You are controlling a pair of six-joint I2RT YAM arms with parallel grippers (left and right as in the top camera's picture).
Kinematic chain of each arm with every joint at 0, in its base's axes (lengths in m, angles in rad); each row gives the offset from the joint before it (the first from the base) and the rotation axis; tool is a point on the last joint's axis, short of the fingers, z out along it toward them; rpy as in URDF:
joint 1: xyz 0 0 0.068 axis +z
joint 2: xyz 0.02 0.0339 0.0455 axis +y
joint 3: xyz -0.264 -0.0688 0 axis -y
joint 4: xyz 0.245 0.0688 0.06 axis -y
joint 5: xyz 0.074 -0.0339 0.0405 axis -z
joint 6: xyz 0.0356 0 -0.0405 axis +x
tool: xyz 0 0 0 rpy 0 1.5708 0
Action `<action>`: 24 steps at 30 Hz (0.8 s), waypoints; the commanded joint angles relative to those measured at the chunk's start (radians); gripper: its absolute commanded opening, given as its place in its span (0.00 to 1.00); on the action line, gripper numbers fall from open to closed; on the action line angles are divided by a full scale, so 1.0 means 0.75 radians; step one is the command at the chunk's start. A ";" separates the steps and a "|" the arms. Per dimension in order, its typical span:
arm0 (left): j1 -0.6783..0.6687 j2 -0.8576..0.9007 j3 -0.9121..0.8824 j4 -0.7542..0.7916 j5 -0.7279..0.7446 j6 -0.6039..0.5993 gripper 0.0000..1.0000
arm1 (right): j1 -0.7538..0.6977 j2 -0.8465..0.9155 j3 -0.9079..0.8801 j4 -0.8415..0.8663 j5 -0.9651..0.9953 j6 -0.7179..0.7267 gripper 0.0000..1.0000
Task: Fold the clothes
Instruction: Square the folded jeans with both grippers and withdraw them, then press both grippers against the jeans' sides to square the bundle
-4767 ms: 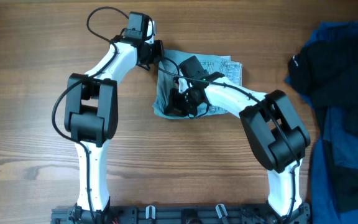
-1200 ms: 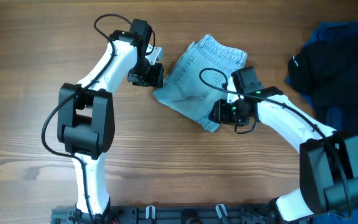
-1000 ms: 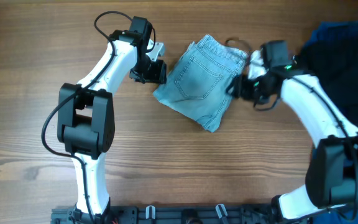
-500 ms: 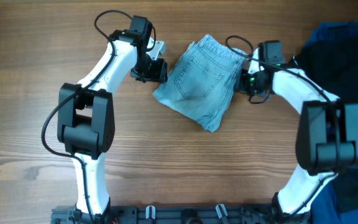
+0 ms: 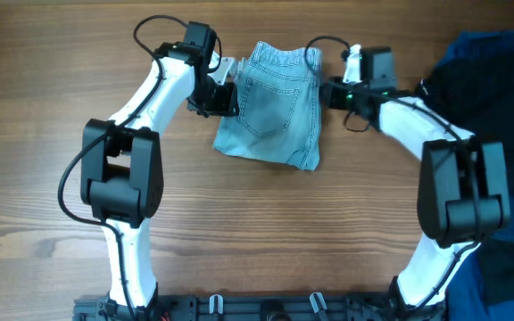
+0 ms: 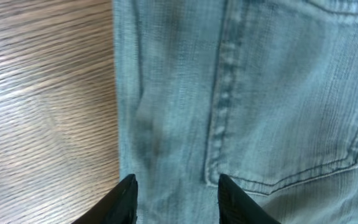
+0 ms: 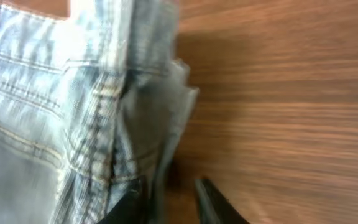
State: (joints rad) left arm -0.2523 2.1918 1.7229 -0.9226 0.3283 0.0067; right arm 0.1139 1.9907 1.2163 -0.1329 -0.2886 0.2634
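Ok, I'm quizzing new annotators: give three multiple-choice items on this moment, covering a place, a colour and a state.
1. The shorts lie: A) between left end effector and right end effector B) left of both C) right of both.
2. Their colour: A) black B) light blue C) red.
3. They are: A) fully unfolded B) folded in layers C) hanging in air.
Key: 1A, one flanks each side; 2B, faded denim; 3B, stacked edges show in the right wrist view.

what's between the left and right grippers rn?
Only the denim shorts, folded and lying flat. The left gripper is at one side edge and the right gripper at the other. The overhead view shows it best.
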 commanded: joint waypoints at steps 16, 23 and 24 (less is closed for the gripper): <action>0.100 -0.097 -0.122 -0.182 0.027 -0.184 0.64 | 0.140 -0.258 0.012 -1.032 -0.074 0.011 0.44; 0.100 -0.096 -0.207 -0.152 0.075 -0.184 0.63 | 0.205 -0.258 -0.045 -0.952 -0.035 0.074 0.52; 0.100 -0.095 -0.210 -0.146 0.078 -0.185 0.63 | 0.215 -0.258 -0.045 -0.940 -0.035 0.079 0.52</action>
State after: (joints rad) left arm -0.1764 2.1281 1.5856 -1.0454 0.3473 -0.1188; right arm 0.2508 1.7996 1.1915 -0.8562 -0.3283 0.2852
